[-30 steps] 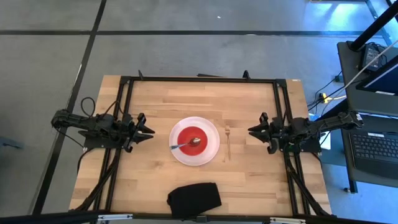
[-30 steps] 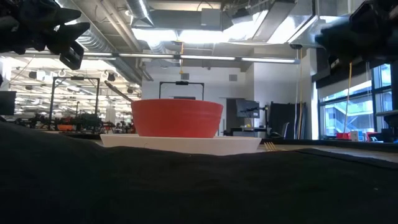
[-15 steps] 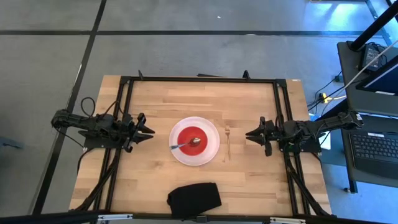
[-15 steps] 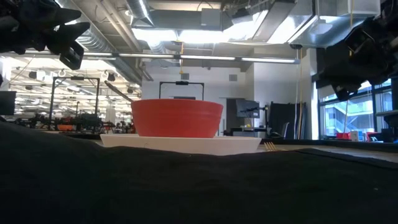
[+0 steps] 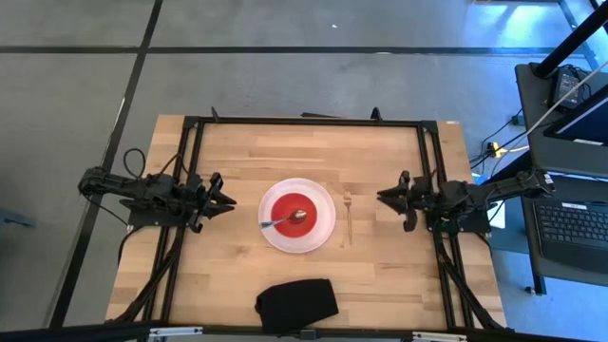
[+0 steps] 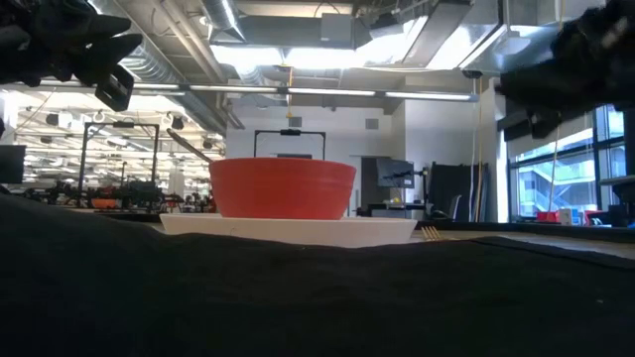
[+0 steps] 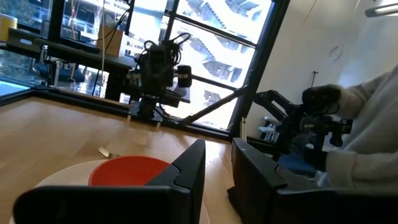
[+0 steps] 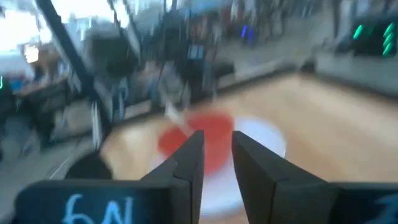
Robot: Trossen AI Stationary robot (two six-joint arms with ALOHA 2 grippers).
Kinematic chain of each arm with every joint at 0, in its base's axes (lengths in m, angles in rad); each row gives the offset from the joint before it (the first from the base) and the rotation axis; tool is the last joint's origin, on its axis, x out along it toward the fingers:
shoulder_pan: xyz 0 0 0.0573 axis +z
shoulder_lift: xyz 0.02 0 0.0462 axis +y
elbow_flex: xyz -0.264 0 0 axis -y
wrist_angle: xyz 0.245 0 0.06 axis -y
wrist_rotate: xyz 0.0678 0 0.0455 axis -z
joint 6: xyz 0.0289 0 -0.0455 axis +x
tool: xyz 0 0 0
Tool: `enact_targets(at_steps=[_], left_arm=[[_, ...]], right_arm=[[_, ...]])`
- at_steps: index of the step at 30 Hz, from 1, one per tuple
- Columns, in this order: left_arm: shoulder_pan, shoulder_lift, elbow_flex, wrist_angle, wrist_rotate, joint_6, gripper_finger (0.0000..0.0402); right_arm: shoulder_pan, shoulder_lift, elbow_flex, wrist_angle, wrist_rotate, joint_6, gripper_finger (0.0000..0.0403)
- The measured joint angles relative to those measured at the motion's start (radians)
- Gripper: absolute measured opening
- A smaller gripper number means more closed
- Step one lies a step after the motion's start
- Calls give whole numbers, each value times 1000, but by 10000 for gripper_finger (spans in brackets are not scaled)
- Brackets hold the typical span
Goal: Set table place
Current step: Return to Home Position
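A round white plate lies mid-table on the light wooden table. A red bowl stands on the plate, and a silver spoon rests in the bowl with its handle over the near-left rim. A slim fork lies flat on the table just right of the plate. My left gripper hovers left of the plate, its fingers a narrow gap apart and empty. My right gripper hovers right of the fork, also narrowly open and empty. The bowl also shows in both wrist views.
A black cloth lies at the table's near edge and fills the low view's foreground. The table's black frame runs round its edges. A person's light sleeve shows beyond the table in the left wrist view.
My right gripper has dipped and gone a little toward the fork, then come back up and away only part of the way. The plate, bowl, spoon and fork have stayed in place.
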Motion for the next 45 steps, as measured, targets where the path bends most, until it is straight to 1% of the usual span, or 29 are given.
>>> enact_targets(at_steps=[2, 4, 10, 15, 18, 21, 25, 27, 29, 31, 33, 35, 41, 45], left_arm=[[0, 0, 0, 0, 0, 0, 70], [0, 0, 0, 0, 0, 0, 68], [0, 0, 0, 0, 0, 0, 74], [0, 0, 0, 0, 0, 0, 83], [0, 0, 0, 0, 0, 0, 88], [0, 0, 0, 0, 0, 0, 92], [0, 0, 0, 0, 0, 0, 97], [0, 0, 0, 0, 0, 0, 99], [0, 0, 0, 0, 0, 0, 101], [0, 0, 0, 0, 0, 0, 102], [0, 0, 0, 0, 0, 0, 102], [0, 0, 0, 0, 0, 0, 99], [0, 0, 0, 0, 0, 0, 89], [0, 0, 0, 0, 0, 0, 84]], right_arm=[[0, 0, 1, 64, 37, -39, 85], [0, 1, 1, 83, 44, -45, 85], [0, 1, -1, 25, 44, 32, 85], [0, -7, -1, 53, 44, 33, 85], [-9, -21, -1, 77, 80, 34, 85], [-21, -24, -1, 47, 173, 77, 85], [-24, -24, -1, -66, 327, 314, 85], [-24, -27, -1, -113, 442, 389, 85], [-24, -31, -1, -118, 550, 391, 85], [-24, -40, -1, -99, 595, 327, 85], [-24, -46, -1, -78, 592, 235, 85], [-17, -54, -1, -77, 549, 147, 85], [27, -74, -1, -74, 328, -48, 85], [44, -81, -1, -77, 179, -82, 85]])
